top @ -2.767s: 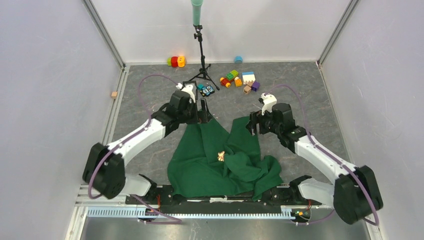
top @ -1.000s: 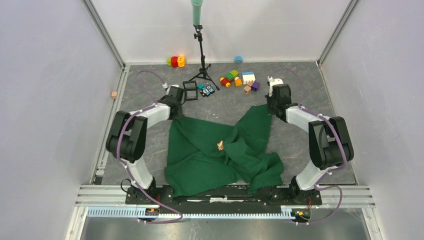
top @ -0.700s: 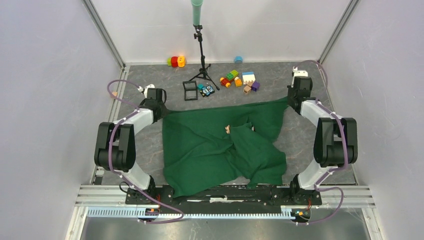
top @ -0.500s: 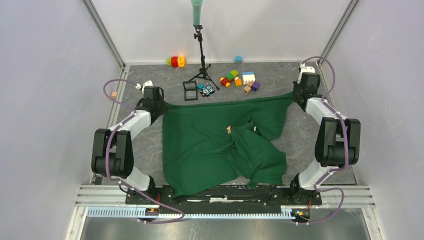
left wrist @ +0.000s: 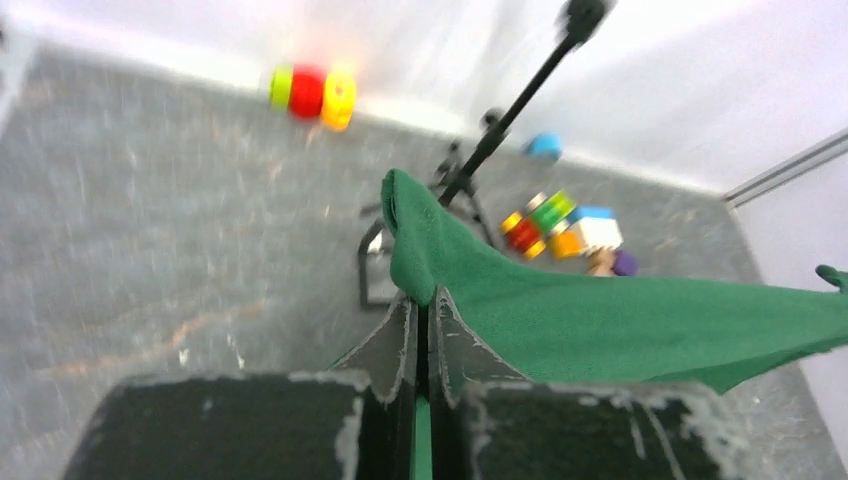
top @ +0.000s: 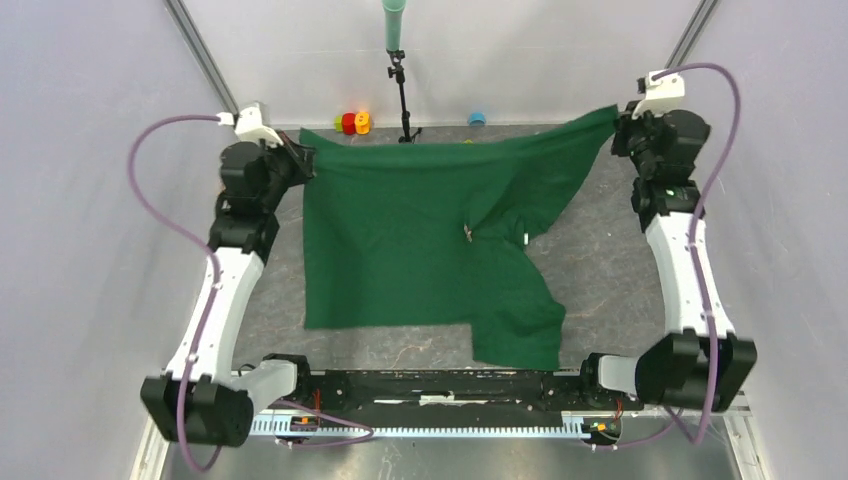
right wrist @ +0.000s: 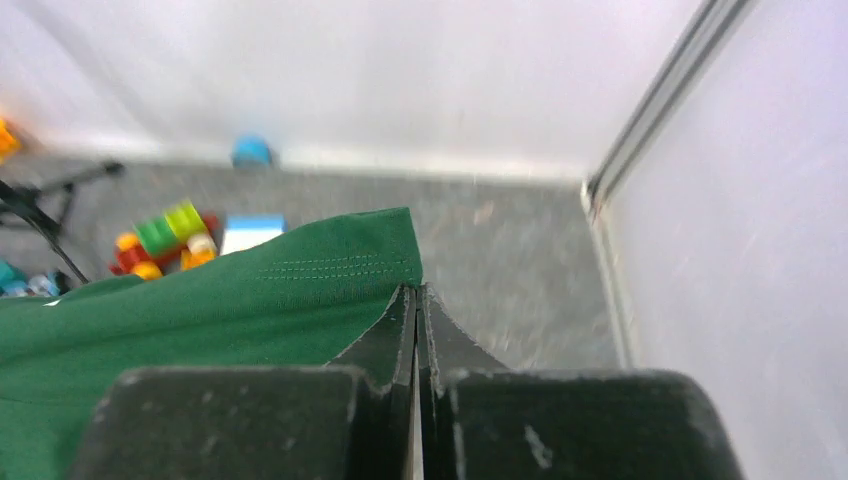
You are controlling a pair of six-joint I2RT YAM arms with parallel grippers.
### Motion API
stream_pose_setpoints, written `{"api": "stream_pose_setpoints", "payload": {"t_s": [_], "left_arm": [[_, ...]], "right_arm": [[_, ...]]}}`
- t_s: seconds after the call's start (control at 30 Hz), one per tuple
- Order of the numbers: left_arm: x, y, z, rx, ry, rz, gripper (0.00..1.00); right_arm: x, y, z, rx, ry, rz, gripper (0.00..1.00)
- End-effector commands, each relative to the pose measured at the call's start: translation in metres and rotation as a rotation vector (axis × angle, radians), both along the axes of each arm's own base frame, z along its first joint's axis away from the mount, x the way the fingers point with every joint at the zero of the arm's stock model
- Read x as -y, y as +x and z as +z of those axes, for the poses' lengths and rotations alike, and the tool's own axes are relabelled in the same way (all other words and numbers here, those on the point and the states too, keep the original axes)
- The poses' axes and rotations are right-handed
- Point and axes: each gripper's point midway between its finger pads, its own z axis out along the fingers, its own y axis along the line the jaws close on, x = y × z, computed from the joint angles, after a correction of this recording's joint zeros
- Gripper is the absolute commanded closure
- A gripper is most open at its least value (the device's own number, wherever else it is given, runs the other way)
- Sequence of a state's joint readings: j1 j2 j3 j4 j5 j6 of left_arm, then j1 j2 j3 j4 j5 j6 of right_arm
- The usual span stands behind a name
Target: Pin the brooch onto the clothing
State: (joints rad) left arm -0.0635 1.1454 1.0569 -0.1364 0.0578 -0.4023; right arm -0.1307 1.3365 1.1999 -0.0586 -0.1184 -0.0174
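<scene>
The clothing (top: 410, 240), a dark green T-shirt, hangs spread wide between my two raised arms, its lower edge trailing towards the near table edge. My left gripper (top: 298, 160) is shut on its upper left corner; in the left wrist view the cloth (left wrist: 600, 320) bunches out of the shut fingertips (left wrist: 422, 300). My right gripper (top: 620, 122) is shut on the upper right corner, with the hemmed edge (right wrist: 300, 275) pinched at the fingertips (right wrist: 415, 292). The brooch (top: 468, 233) shows only as a tiny pale speck on a fold near the shirt's middle.
A black tripod stand (top: 402, 90) rises at the back centre, partly behind the shirt. Red and yellow blocks (top: 352, 122) and a blue cap (top: 477, 119) lie by the back wall. The left wrist view shows more coloured blocks (left wrist: 560, 225) and a black frame (left wrist: 372, 270) on the grey floor.
Both arms have risen and swung outwards and back, lifting the shirt off the table and pulling it taut. The brooch rode up with the cloth. Some of the blocks at the back are now hidden from the top view.
</scene>
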Motion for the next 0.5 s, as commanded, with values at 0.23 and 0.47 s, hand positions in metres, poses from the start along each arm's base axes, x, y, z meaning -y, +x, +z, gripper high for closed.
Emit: {"api": "stream_pose_setpoints", "payload": {"t_s": [0.23, 0.47], "left_arm": [[-0.003, -0.119, 0.202, 0.435, 0.232, -0.100, 0.98], [-0.007, -0.198, 0.270, 0.588, 0.243, -0.082, 0.98]], "right_arm": [[-0.026, -0.134, 0.260, 0.580, -0.266, 0.086, 1.00], [-0.047, -0.236, 0.342, 0.815, -0.324, 0.101, 1.00]]}}
